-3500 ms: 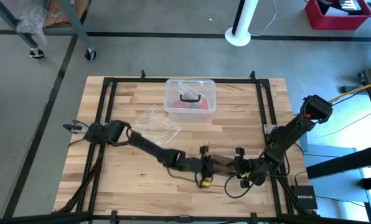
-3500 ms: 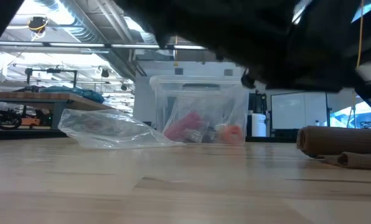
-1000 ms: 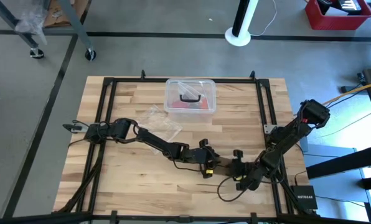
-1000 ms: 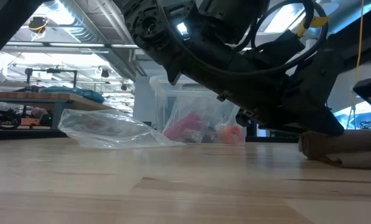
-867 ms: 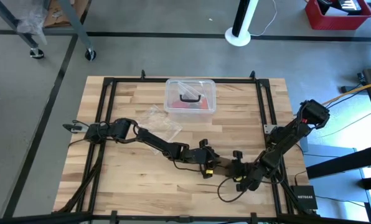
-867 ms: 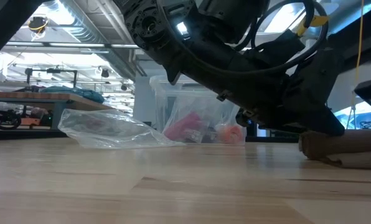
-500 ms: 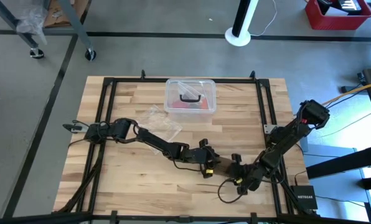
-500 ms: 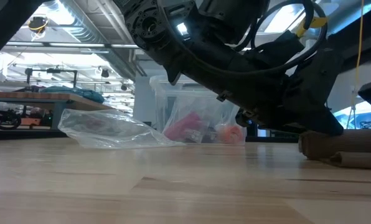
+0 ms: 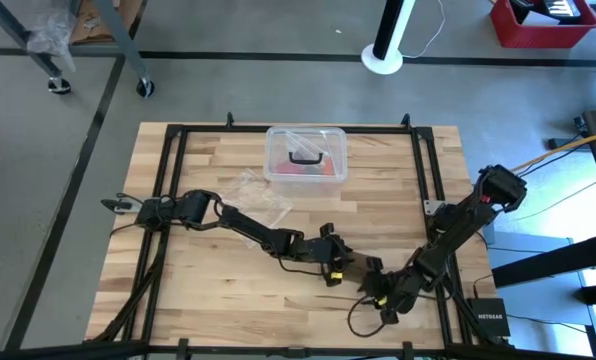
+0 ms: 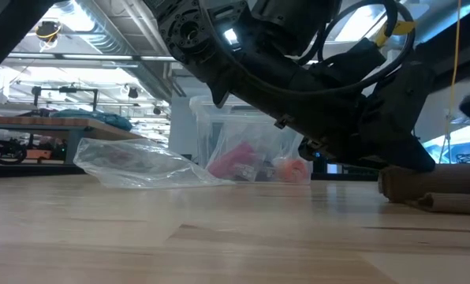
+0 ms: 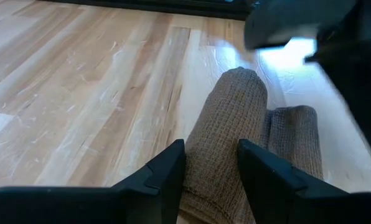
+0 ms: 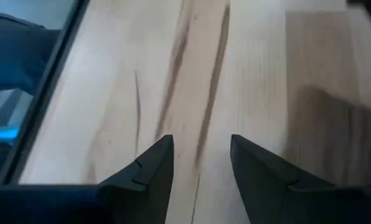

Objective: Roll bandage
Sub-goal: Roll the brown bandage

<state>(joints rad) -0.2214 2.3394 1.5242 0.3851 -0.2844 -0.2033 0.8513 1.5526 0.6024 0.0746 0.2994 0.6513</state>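
1. The only readable text is "NETGEAR", in white letters on a small black box [image 9: 489, 318] lying off the table's corner, just beyond the right arm's gripper [image 9: 386, 300], on the side away from the left arm.
2. No other label, number or sign is legible anywhere.

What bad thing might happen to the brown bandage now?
The left gripper pinches the rolled bandage between its fingers, so a slip might let the roll loosen. The right gripper is open over bare wood beside it, and the two arms sit close together in the high view, so they might bump.
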